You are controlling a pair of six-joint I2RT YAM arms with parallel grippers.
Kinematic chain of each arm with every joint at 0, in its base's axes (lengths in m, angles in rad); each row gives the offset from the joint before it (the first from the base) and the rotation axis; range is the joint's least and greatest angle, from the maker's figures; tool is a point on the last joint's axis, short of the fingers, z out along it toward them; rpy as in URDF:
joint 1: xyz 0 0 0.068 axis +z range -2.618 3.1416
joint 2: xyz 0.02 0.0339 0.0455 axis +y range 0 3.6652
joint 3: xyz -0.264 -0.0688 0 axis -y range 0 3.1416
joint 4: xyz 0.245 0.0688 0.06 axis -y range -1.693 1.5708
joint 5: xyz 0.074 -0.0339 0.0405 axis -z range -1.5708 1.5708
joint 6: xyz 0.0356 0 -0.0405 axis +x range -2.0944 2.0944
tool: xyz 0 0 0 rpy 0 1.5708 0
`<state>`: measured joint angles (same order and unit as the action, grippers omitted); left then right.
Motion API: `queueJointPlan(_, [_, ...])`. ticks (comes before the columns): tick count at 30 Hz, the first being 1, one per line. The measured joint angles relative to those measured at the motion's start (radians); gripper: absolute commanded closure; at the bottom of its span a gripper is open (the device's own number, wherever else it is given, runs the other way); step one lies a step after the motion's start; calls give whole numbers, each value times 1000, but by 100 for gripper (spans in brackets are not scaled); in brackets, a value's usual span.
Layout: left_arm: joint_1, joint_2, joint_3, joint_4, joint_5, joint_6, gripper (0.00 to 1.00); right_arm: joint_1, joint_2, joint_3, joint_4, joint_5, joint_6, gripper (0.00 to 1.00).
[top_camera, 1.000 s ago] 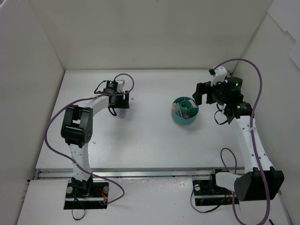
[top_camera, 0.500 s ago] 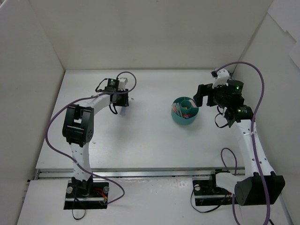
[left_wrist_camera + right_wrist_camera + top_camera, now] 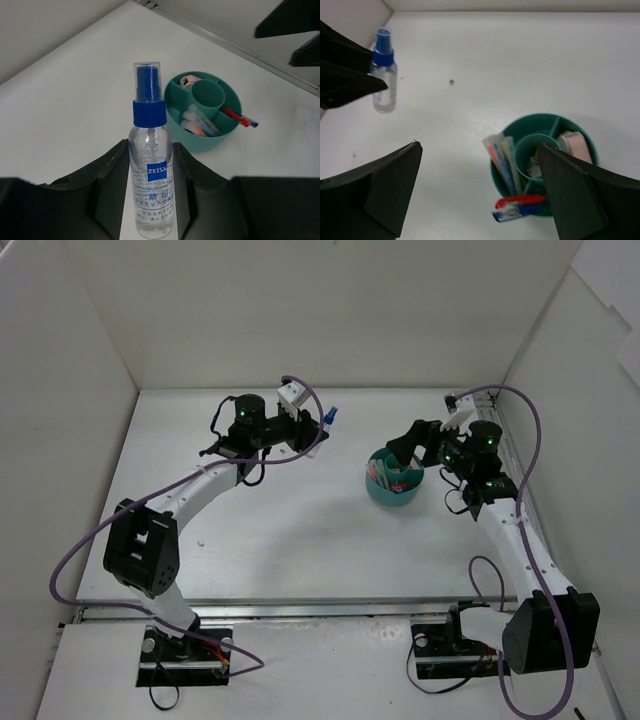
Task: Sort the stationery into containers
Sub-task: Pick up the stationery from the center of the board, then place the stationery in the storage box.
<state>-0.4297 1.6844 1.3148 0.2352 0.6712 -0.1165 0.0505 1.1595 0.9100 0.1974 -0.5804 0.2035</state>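
Stationery [image 3: 502,157] mostly sorted into round teal plastic divided bowl [image 3: 210,142]. Left fingers [image 3: 112,175] grip clear blue-capped spray bottle [image 3: 150,150], at bowl's ten o'clock, apparently last to place. Right fingers [image 3: 385,185] spread wide, empty.

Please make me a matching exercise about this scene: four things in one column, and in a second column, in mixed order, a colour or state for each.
Column one:
1. bottle
2. bowl
3. left gripper
4. right gripper

Column two:
a. open
b. teal
c. shut on the bottle
d. clear, with a blue cap

Pairs: 1-d, 2-b, 3-c, 4-a
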Motion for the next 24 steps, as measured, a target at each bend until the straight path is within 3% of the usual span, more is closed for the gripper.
queueJointPlan(5, [-49, 13, -6, 138, 103, -15, 100, 106, 72, -3, 191, -20, 121, 2])
queueJointPlan(11, [-113, 36, -6, 169, 132, -11, 100, 200, 153, -3, 348, -5, 221, 2])
queueJointPlan(14, [-137, 40, -6, 170, 132, -6, 100, 235, 180, -3, 390, 25, 246, 9])
queueJointPlan(15, [-139, 40, -6, 171, 132, -5, 100, 243, 186, -3, 396, 35, 249, 25])
queueJointPlan(17, [-142, 40, -6, 174, 132, 0, 100, 256, 199, 1, 409, 51, 256, 45])
queueJointPlan(18, [-145, 40, -6, 174, 128, 2, 100, 262, 206, 3, 416, 58, 260, 66])
queueJointPlan(19, [-145, 40, -6, 174, 120, 3, 100, 266, 212, 6, 422, 65, 258, 75])
queueJointPlan(23, [-146, 39, -6, 170, 91, 4, 97, 285, 222, 12, 436, 89, 278, 100])
queueJointPlan(24, [-146, 39, -6, 171, 85, 4, 87, 285, 222, 13, 438, 90, 277, 100])
